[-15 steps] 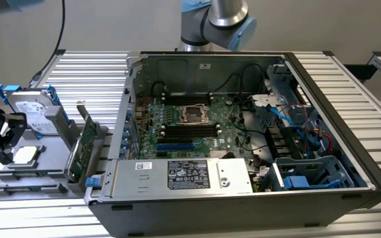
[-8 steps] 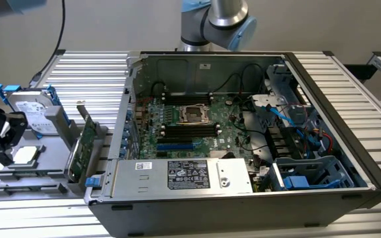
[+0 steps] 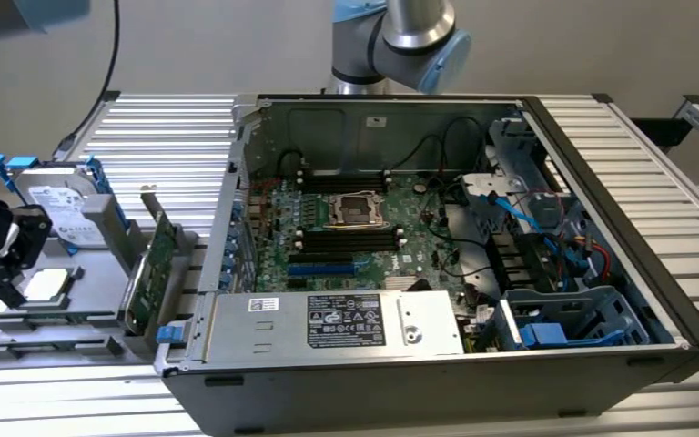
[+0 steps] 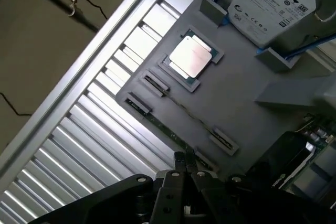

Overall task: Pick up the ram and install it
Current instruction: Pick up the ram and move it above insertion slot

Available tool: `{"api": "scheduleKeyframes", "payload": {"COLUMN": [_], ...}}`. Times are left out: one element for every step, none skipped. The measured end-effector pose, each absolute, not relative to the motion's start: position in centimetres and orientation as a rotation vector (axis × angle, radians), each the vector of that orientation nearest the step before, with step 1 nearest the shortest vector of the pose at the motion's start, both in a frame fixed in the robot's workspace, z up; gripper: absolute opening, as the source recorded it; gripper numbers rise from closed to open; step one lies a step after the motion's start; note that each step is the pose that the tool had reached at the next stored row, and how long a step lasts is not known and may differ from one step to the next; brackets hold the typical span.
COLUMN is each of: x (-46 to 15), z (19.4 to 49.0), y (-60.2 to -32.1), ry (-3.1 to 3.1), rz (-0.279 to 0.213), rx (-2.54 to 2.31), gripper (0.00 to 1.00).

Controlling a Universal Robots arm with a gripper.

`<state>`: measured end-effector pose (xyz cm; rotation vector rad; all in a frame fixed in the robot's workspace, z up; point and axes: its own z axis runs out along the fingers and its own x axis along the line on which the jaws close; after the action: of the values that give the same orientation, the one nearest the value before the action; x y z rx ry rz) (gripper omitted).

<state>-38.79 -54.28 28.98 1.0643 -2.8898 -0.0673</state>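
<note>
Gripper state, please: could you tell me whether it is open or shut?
Gripper: shut, right at the ram; it holds nothing.

the arm (image 3: 400,36) is seen at the far side of the exterior view, where a silver joint with pale blue caps is bent over near the top edge. the gripper (image 3: 10,289) is carried at the exterior view's left edge below a dark wrist section. it is pointed downwards, tilted slightly toward the exterior view's right, and is held low in the scene. in the wrist view the gripper (image 4: 186,162) is seen from behind its black housing, and the two slim fingers (image 4: 180,161) are pressed together tip to tip. nothing is pinched between the tips.
</note>
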Motion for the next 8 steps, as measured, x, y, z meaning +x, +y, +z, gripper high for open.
{"api": "scheduleKeyframes", "payload": {"x": [-38.79,-38.79,-38.79,-38.79,-38.79,-38.79,-38.79,-38.79], "z": [28.93,28.88,28.82,28.77,28.71,28.66,28.61,28.56], "y": [-54.28,-54.28,-54.28,-54.28,-54.28,-54.28,-54.28,-54.28], "ry": [-2.88,-2.87,-2.86,-2.848,-2.838,-2.827,-2.816,-2.804], "rz": [-0.066,-0.065,-0.064,-0.063,-0.062,-0.06,-0.059,-0.058], "rx": [1.09,1.116,1.142,1.17,1.195,1.221,1.246,1.271], "gripper": [0.11,0.11,0.11,0.11,0.11,0.11,0.11,0.11]}}
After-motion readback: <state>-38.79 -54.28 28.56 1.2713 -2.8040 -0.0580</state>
